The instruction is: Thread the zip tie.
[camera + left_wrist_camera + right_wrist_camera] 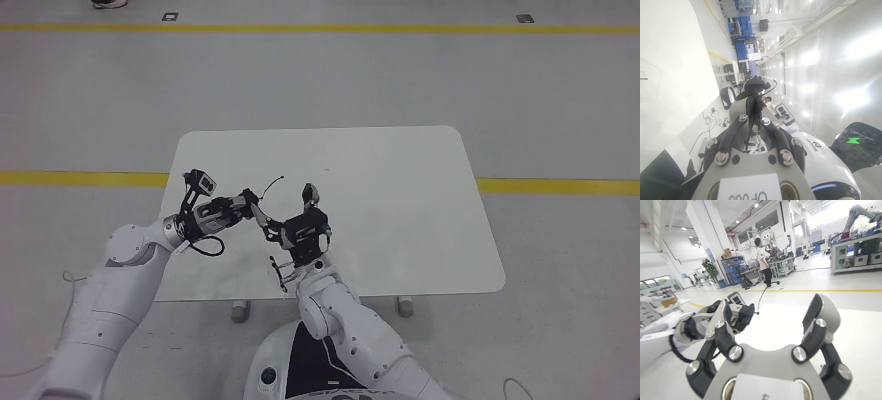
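My left gripper (250, 203) is shut on a thin black zip tie (272, 186), holding it above the near left part of the white table (400, 170). In the left wrist view, the left gripper (754, 91) is closed, and the zip tie (770, 89) curves out past its tips. My right gripper (770, 311) stands open just beside it, with nothing between its ribbed fingers (813, 308). From the right wrist, the left gripper (745, 314) lies next to one right finger, and the zip tie (762, 294) arcs up and away from it. In the top view, the right gripper (290, 210) is close to the left one.
The table (848, 332) is bare to the right and towards the far edge. A yellow floor line (560, 186) runs behind the table. Workbenches and a person stand far off in the room.
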